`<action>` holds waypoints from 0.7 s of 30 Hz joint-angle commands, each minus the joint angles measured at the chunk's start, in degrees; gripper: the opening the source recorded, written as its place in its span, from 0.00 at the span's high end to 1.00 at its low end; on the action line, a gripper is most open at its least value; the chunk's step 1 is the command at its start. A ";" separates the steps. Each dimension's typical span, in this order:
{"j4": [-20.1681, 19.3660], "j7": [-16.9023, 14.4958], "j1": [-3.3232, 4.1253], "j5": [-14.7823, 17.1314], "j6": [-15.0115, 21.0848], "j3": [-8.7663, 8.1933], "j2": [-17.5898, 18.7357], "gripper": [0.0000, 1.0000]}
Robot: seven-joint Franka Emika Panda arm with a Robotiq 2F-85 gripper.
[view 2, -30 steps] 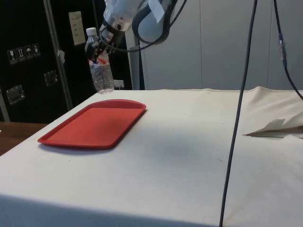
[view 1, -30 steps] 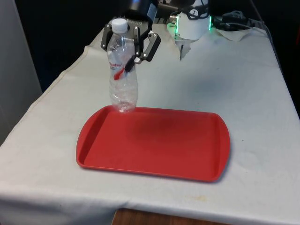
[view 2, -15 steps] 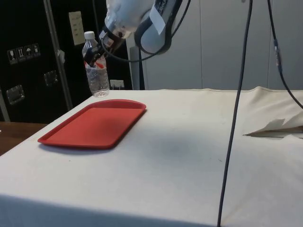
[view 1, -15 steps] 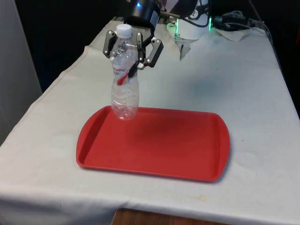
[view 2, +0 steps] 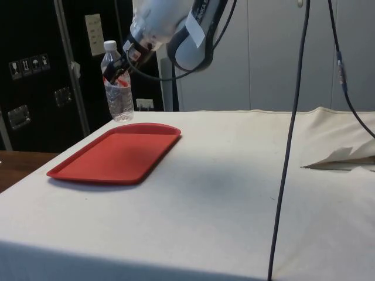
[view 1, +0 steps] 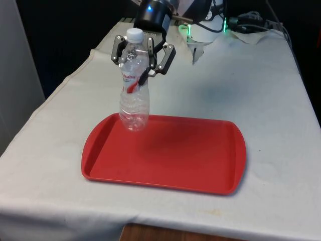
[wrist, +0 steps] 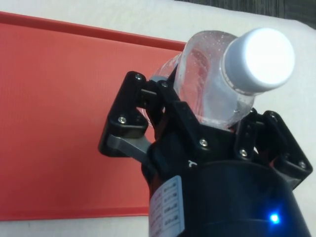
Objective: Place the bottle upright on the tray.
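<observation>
A clear plastic bottle (view 1: 134, 95) with a white cap and a red label stands upright in my gripper (view 1: 137, 71), which is shut on its upper body just below the neck. Its base is at the far corner of the red tray (view 1: 200, 165) on the front view's left; I cannot tell whether it touches the tray floor. In the side view the bottle (view 2: 117, 93) hangs at the far end of the tray (view 2: 111, 158), under the gripper (view 2: 116, 73). The wrist view looks down on the bottle's cap (wrist: 258, 57), with the tray (wrist: 54, 123) below.
The tray lies in the middle of the white-clothed table (view 1: 271, 100), with bare cloth all around it. A black cable (view 2: 287, 164) hangs down in the side view, and a raised fold of cloth (view 2: 343, 157) lies on the table beyond it.
The gripper has come down with the bottle and shifted slightly over the tray's far corner. The bottle stands straighter than a second ago.
</observation>
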 commanded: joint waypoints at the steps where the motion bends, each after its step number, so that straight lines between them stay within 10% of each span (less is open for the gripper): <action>1: -0.06 0.40 -0.46 0.00 0.69 0.69 0.29 0.66; 21: 0.29 5.33 -1.09 -0.74 3.38 2.64 2.23 0.66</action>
